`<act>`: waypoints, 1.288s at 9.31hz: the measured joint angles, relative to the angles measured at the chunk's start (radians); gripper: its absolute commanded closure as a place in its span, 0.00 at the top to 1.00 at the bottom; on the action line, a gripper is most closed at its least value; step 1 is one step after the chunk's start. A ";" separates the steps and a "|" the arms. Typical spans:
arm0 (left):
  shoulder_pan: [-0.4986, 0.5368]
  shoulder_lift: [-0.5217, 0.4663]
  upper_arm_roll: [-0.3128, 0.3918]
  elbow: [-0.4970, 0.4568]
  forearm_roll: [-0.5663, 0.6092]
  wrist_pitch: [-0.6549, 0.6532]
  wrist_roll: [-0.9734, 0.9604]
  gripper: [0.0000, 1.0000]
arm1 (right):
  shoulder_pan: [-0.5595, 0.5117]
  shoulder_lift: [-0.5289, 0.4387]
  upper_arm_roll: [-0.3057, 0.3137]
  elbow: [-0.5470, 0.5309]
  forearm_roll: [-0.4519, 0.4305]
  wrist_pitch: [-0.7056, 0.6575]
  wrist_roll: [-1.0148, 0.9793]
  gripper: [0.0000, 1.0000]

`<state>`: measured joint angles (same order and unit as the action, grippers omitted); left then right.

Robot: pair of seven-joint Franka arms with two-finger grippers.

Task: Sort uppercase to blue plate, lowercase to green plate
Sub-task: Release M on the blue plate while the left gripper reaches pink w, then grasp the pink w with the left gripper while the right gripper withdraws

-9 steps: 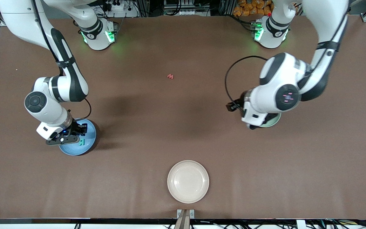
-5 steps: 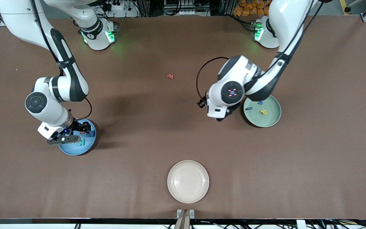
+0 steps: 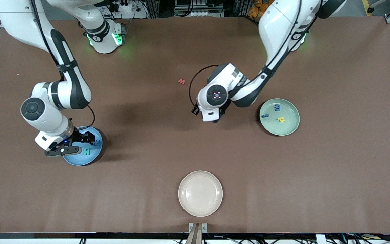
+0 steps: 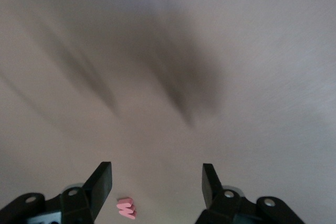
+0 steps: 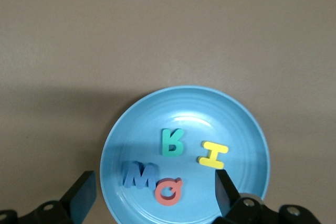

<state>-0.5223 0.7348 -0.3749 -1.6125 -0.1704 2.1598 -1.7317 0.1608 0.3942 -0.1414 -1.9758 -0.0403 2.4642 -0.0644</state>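
The blue plate (image 3: 80, 159) holds the teal R (image 3: 86, 151). In the right wrist view the blue plate (image 5: 239, 124) shows the teal R (image 5: 172, 142), yellow H (image 5: 213, 155), blue W (image 5: 139, 175) and red Q (image 5: 169, 190). My right gripper (image 3: 88, 138) hangs open and empty over it (image 5: 153, 195). The green plate (image 3: 291, 127) holds the blue m (image 3: 277, 107), dark blue i (image 3: 265, 115) and yellow r (image 3: 281, 119). The small red letter (image 3: 181, 81) lies alone on the mat. My left gripper (image 3: 215, 119) is open and empty over bare mat (image 4: 156, 184), with the red letter (image 4: 126, 208) by one finger.
A cream plate (image 3: 200, 211) stands empty near the front camera's edge of the table, midway between the table's left and right ends. The brown mat (image 3: 147, 112) covers the whole table.
My left arm has swung off the green plate toward the middle of the table and the red letter, uncovering the plate's three letters. My right arm has shifted only slightly over the blue plate.
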 measured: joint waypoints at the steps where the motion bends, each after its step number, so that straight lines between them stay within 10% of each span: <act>1: -0.036 0.028 0.001 0.001 -0.022 0.019 -0.044 0.76 | -0.011 -0.013 0.000 0.008 0.000 -0.028 0.000 1.00; 12: -0.156 0.051 -0.042 -0.001 -0.054 0.135 -0.312 0.65 | -0.055 -0.073 0.002 0.009 0.000 -0.071 -0.003 1.00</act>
<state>-0.6782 0.7860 -0.4169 -1.6139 -0.2249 2.2952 -2.0440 0.1062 0.3215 -0.1391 -1.9671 -0.0404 2.3937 -0.0669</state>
